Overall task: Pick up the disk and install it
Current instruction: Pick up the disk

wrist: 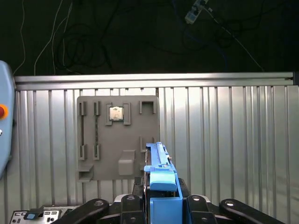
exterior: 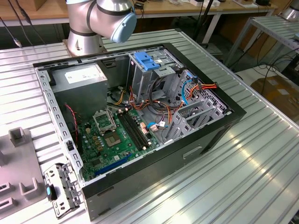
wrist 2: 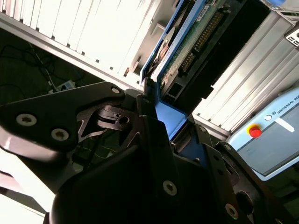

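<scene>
In both wrist views my gripper [wrist: 162, 201] is shut on the disk [wrist: 161, 172], held edge-on high above the ribbed metal table. The first wrist view shows its blue plastic rail standing up between the black fingers [wrist: 132, 203]. In the second wrist view the disk [wrist 2: 196, 42] shows its green circuit-board underside and a blue rail, and my gripper [wrist 2: 170, 119] clamps its near end. The open computer case [exterior: 210, 135] lies on the table in the exterior view, with the arm's joint [exterior: 112, 16] above its far side.
Inside the case are a metal cage with a light-blue top [exterior: 147, 60], a grey power-supply box [exterior: 81, 79], a green motherboard [exterior: 112, 140] and loose cables. A grey fixture plate [wrist: 117, 135] lies below me. A pendant with a red button [wrist 2: 254, 131] sits nearby.
</scene>
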Available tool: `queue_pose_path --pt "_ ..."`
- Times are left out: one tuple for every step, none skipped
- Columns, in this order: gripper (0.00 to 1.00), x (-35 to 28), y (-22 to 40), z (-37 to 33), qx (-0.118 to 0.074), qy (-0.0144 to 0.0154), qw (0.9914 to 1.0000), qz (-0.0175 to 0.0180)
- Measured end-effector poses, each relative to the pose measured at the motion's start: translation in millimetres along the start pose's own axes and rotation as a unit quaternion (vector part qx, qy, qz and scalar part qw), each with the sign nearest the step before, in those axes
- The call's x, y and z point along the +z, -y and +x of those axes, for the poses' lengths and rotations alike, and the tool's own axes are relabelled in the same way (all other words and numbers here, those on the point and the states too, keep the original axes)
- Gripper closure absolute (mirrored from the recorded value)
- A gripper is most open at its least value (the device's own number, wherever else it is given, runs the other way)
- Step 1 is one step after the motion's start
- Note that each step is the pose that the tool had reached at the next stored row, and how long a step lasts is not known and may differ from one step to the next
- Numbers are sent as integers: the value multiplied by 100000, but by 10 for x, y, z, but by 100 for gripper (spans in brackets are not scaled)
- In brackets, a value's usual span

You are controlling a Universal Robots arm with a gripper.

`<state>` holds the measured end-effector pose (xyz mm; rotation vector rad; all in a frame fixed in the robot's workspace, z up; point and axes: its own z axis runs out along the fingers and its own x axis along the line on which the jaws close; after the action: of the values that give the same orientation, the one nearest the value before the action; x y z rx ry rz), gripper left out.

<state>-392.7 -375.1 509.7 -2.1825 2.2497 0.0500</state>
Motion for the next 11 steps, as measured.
queue_pose_path --pt "63 0 11 0 0 2 100000 1" --pt "63 0 29 -1 1 4 100000 3" --pt "63 -1 41 -1 1 -1 100000 -1" --pt "63 -1 58 -2 1 3 100000 2" --pt "63 -1 72 -2 0 0 100000 -2" --pt "63 -1 95 -3 1 2 100000 2" --pt "63 -2 129 -4 1 1 100000 1" --pt "63 -3 141 -4 1 0 100000 -2" --pt "63 -3 150 -5 1 1 100000 -2" --pt "63 -2 157 -4 1 2 100000 1" --pt "63 -2 161 -2 0 3 100000 4"
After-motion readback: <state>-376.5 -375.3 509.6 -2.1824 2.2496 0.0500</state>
